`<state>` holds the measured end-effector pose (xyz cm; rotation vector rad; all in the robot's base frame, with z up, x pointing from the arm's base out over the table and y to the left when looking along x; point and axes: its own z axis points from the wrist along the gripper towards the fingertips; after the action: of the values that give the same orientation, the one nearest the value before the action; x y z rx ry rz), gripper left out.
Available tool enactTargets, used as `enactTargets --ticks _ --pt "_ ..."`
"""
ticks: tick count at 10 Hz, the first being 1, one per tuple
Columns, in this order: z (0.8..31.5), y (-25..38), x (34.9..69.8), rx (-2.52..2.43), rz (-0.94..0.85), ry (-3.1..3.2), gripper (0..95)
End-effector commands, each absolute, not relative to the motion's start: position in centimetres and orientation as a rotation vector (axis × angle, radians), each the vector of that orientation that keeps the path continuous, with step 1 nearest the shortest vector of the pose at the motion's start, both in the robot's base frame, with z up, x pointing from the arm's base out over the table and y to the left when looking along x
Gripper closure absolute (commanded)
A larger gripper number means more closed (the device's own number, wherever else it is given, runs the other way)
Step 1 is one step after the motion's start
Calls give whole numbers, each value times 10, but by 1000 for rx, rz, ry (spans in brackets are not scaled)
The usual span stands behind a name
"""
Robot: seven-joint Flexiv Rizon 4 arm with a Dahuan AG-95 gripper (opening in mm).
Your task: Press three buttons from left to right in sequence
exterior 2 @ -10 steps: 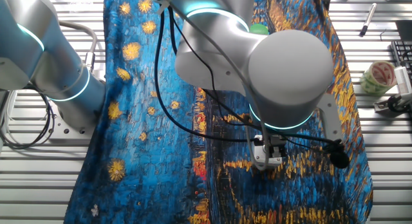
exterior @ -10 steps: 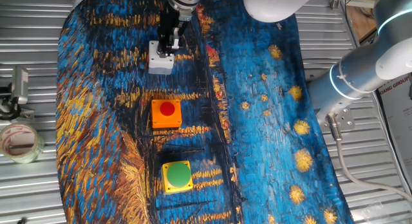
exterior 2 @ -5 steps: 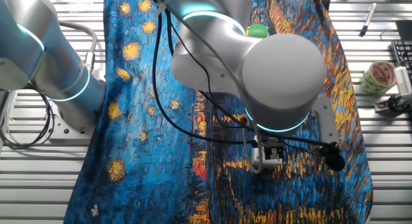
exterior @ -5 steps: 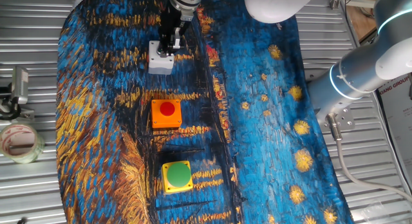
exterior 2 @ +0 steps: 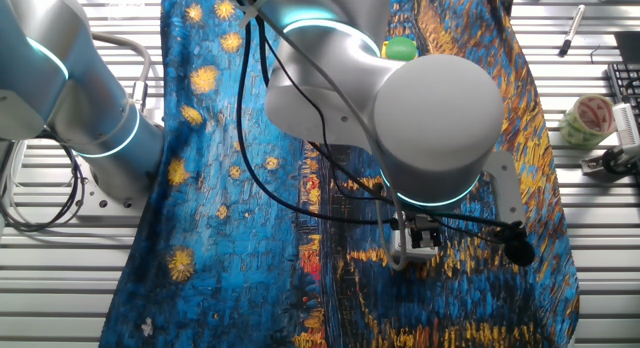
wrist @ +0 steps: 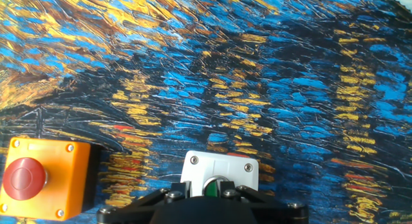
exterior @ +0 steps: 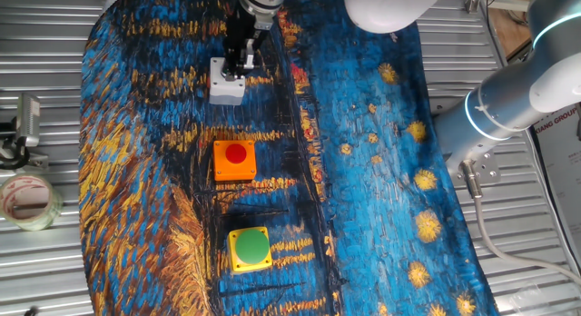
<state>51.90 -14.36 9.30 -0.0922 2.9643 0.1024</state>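
Watching the gripper (exterior: 243,64) above the white-grey box with small green button (wrist: 219,173), you risk an off-centre press; whether its fingers are open cannot be told.

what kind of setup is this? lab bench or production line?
Likely a lab bench: three push-button boxes set on a Starry Night-print cloth over a slatted metal table, with a tape roll lying beside it.

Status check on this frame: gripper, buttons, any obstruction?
Gripper down over the white-grey box, fingertip state not visible. Orange box and yellow box untouched, nothing on them. Path along the row shows no obstruction.
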Motion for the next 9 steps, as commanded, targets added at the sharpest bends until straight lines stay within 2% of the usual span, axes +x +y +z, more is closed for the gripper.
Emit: enactTargets --ticks 1,9 --pt "93 -143 519 -92 103 2963 760" --pt "88 -142 519 -84 97 2948 760"
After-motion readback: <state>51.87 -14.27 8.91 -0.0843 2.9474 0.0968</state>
